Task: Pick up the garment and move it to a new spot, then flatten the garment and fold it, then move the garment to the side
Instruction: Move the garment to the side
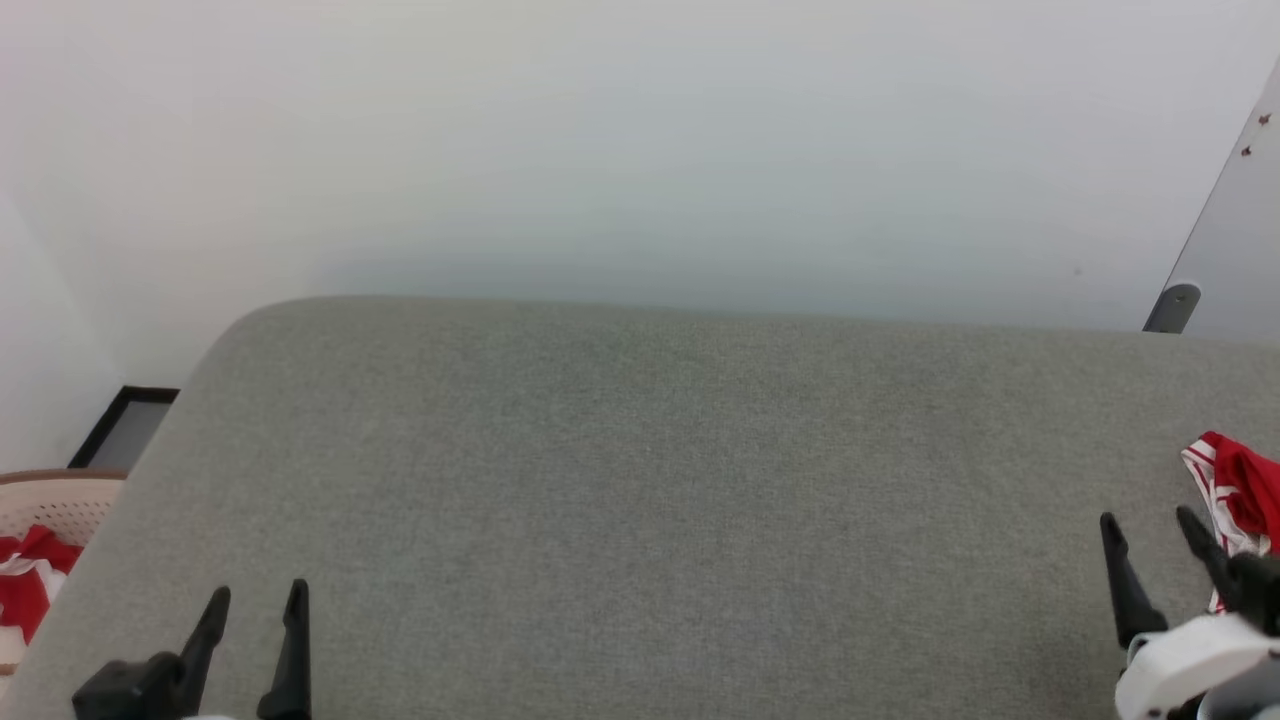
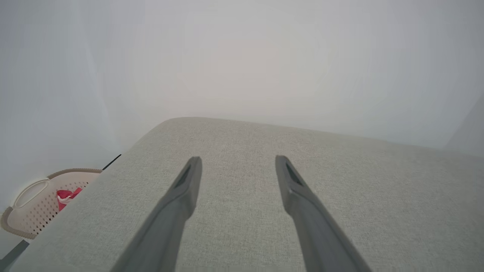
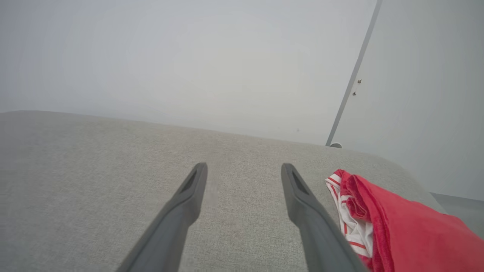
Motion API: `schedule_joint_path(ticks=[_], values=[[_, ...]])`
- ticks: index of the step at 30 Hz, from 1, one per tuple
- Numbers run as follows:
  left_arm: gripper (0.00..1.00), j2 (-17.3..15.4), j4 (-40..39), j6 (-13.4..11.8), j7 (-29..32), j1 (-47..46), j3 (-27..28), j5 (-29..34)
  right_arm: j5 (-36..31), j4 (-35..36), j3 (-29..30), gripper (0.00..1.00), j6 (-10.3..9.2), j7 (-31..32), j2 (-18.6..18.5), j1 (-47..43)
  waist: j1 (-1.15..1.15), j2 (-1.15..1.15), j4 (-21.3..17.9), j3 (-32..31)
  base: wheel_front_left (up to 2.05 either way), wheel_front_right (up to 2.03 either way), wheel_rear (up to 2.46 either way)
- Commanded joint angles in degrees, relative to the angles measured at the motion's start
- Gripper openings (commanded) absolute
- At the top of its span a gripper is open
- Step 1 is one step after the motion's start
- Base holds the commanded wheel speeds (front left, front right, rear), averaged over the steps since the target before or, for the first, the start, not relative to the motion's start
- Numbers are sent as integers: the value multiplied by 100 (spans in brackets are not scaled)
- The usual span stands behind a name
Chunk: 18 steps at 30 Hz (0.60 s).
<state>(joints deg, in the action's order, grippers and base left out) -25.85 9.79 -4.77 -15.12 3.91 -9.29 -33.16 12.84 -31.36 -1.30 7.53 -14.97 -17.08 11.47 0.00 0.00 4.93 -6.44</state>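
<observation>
At the right end of the tabletop [image 1: 640, 480], the garment [image 1: 1245, 490] is cut off by the picture edge; the basket [image 1: 55, 505], left of the tabletop, is half hidden behind it.

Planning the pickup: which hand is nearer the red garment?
Right. The right hand is just beside the garment; the left hand is far off, across the grey cushion.

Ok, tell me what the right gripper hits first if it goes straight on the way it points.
Probably the wall behind the cushion: the right gripper points over it, past its far edge. The garment lies to its right, out of line. Depth is unclear.
</observation>
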Motion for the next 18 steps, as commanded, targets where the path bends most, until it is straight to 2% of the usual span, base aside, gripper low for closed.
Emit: schedule_joint_path(ticks=[1, 18], values=[[100, 23, -5, 42, 2, 88, 45, 56, -71, 152, 77, 100, -9, -25, 90, -181, 0, 0, 10, -28, 0, 0, 0], [100, 136, 234, 495, 1, 387, 246, 252, -524, 1273, 564, 100, -9, -25, 754, -1500, 0, 0, -10, -77, 0, 0, 0]])
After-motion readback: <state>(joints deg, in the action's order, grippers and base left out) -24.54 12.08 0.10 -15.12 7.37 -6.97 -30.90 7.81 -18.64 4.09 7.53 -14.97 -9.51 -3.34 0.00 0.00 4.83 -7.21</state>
